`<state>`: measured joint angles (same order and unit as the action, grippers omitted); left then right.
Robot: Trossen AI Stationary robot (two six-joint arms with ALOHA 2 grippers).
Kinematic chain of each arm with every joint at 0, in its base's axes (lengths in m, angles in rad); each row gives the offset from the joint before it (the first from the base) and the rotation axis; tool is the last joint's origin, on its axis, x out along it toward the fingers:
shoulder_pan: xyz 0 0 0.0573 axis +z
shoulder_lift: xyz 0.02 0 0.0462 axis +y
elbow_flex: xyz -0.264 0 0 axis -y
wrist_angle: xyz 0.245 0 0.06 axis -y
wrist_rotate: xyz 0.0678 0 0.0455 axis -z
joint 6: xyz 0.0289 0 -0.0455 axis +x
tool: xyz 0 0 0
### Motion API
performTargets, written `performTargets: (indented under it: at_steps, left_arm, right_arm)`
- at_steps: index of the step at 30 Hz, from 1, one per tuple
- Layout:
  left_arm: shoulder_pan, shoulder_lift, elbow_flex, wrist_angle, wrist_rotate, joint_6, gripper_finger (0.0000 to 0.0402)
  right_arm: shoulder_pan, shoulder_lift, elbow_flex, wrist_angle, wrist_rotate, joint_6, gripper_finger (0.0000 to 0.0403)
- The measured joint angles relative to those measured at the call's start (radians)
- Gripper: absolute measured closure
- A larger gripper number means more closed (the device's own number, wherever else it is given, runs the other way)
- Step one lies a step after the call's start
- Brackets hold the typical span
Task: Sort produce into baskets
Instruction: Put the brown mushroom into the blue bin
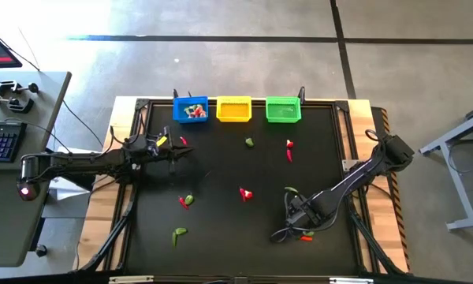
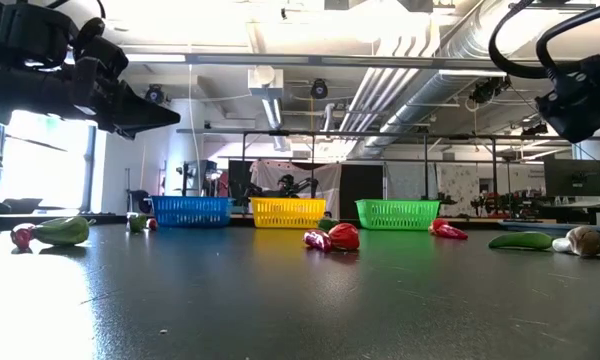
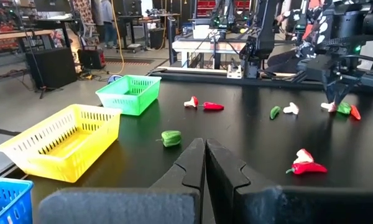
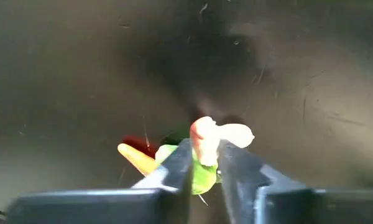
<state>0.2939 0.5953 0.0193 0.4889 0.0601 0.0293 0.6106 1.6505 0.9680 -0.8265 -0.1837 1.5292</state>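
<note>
Blue point(image 1: 191, 110), yellow point(image 1: 234, 109) and green point(image 1: 283, 109) baskets stand in a row at the far edge; the blue one holds several produce pieces. Loose red and green produce point(image 1: 245, 193) lies scattered on the black table. My right gripper point(image 4: 205, 165) points down at the near right, shut on a whitish-pink piece point(image 4: 206, 138) that has a green piece point(image 4: 202, 177) right beside it. An orange piece point(image 4: 137, 158) lies next to them. My left gripper point(image 3: 205, 162) hangs level over the far left, shut and holding nothing. My right gripper pinches the whitish-pink piece point(image 4: 202, 146) between its two fingers, coming from above and pointing down. A whitish lobe point(image 4: 236, 134) sticks out past one finger. I cannot tell whether the green piece below is part of it, nor whether the piece is off the table.
More produce lies apart on the table: a green piece point(image 1: 251, 142) and two red ones point(image 1: 289, 150) near the baskets, a red-and-green pair point(image 1: 186, 201) and a green piece point(image 1: 179, 233) at the near left. A desk with a keyboard point(image 1: 0, 142) stands left of the table.
</note>
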Motion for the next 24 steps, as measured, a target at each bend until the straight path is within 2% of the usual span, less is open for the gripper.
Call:
performTargets:
  at_steps: [3, 8, 18, 24]
  left_arm:
    - [0.0, 0.0, 0.0, 0.0, 0.0, -0.003, 0.0401]
    - [0.0, -0.001, 0.0, 0.0, 0.0, -0.003, 0.0401]
    - [0.0, -0.001, 0.0, 0.03, 0.004, -0.019, 0.0401]
    - [0.0, -0.002, 0.0, 0.067, 0.027, -0.01, 0.0401]
  right_arm:
    - [0.0, 0.0, 0.0, -0.002, 0.0, -0.049, 0.0395]
    - [-0.002, -0.005, 0.0, -0.026, 0.025, -0.131, 0.0393]
    - [-0.021, -0.134, 0.0, -0.024, 0.318, -0.282, 0.0402]
    - [-0.149, -0.127, 0.0, 0.102, 0.441, -0.599, 0.0403]
